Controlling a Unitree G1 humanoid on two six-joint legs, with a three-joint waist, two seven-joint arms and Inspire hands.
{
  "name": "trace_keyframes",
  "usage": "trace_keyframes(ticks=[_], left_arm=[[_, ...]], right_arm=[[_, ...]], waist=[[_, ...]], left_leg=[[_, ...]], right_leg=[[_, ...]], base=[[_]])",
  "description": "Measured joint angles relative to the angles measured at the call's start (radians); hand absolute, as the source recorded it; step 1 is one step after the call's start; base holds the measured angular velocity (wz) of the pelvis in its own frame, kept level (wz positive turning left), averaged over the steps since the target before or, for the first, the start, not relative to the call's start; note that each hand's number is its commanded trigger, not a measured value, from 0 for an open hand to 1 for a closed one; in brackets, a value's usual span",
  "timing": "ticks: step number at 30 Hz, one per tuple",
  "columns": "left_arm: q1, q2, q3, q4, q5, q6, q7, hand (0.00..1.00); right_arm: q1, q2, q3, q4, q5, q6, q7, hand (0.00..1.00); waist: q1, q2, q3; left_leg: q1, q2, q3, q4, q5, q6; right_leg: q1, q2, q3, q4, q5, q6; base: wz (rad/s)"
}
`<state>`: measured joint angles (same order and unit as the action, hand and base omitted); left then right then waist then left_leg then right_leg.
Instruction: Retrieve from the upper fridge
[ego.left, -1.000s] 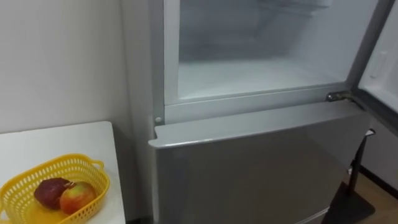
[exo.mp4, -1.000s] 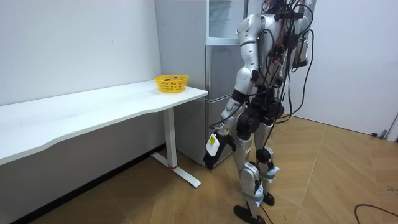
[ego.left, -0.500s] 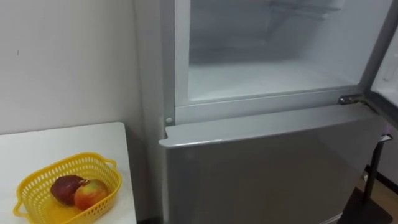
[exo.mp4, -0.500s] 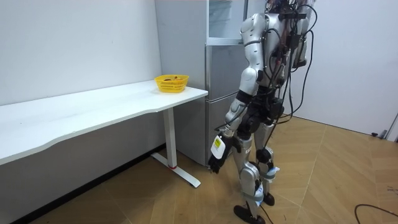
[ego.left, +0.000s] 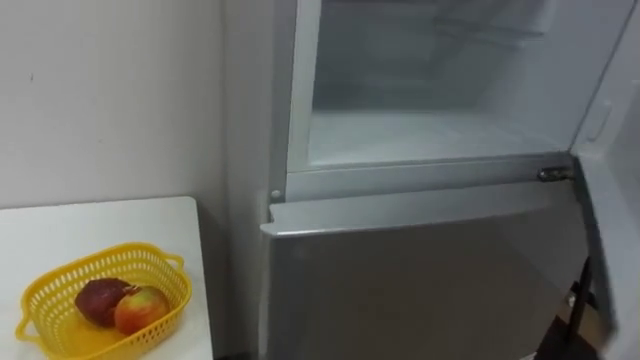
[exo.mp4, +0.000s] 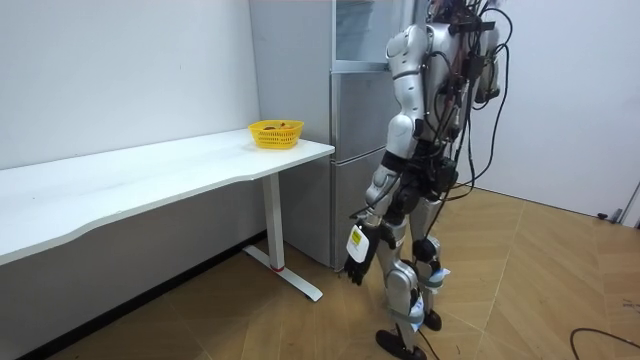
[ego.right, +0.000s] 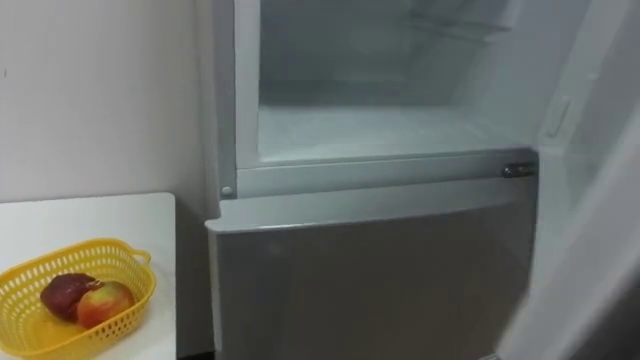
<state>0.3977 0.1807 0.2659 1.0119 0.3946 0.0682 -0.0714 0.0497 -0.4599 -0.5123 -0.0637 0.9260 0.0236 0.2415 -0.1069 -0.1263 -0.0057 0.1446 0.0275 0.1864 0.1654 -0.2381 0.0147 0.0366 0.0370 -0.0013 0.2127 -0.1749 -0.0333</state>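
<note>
The upper fridge compartment (ego.left: 430, 135) stands open in front of me, and its white floor is bare. Its door (ego.right: 590, 250) comes in from the right and covers the lower right of the right eye view. A yellow basket (ego.left: 60, 290) on the white table (ego.left: 100, 225) to my left holds a dark red fruit (ego.left: 100, 298) and a red-yellow apple (ego.left: 140, 308). In the room view I stand facing the fridge (exo.mp4: 355, 180). My left hand (exo.mp4: 355, 270) hangs low by my leg with relaxed fingers and holds nothing. My right arm is raised beside the fridge, its hand hidden.
The grey lower fridge door (ego.left: 420, 270) is closed below the open compartment. The long white table (exo.mp4: 150, 170) runs along the wall to the room view's left, with the basket (exo.mp4: 275, 132) at its far end. Wooden floor lies behind me.
The upper door has swung in from the right, further across the eye views. My left arm has moved only a little. The eye views have shifted a little.
</note>
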Motion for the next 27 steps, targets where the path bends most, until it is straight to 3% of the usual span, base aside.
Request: trace_keyframes(ticks=[7,11,27], left_arm=[[-0.008,0.021,-0.043,0.011,0.000,0.005,0.001,0.00],[-0.016,0.024,-0.043,0.031,0.000,0.006,0.001,0.00],[-0.023,0.034,-0.042,0.040,-0.014,0.014,0.002,0.00]], right_arm=[[0.009,-0.003,0.050,0.036,-0.091,0.001,0.131,0.00],[0.009,-0.003,0.085,0.043,-0.108,0.023,0.209,0.00],[0.022,-0.005,0.088,0.053,-0.111,0.044,0.302,0.00]], waist=[[0.030,-0.011,-0.0037],[0.043,-0.015,-0.0054],[0.043,-0.023,-0.0016]], left_leg=[[0.002,0.000,-0.023,0.001,-0.001,-0.002],[0.000,0.000,-0.035,0.001,-0.001,-0.002],[0.000,-0.001,-0.049,0.003,-0.001,-0.002]], right_leg=[[0.017,-0.001,-0.022,-0.010,0.004,-0.001],[0.021,-0.002,-0.031,-0.011,0.005,-0.001],[0.036,-0.001,-0.035,-0.026,0.005,-0.001]], base=[[0.10],[0.08],[0.02]])
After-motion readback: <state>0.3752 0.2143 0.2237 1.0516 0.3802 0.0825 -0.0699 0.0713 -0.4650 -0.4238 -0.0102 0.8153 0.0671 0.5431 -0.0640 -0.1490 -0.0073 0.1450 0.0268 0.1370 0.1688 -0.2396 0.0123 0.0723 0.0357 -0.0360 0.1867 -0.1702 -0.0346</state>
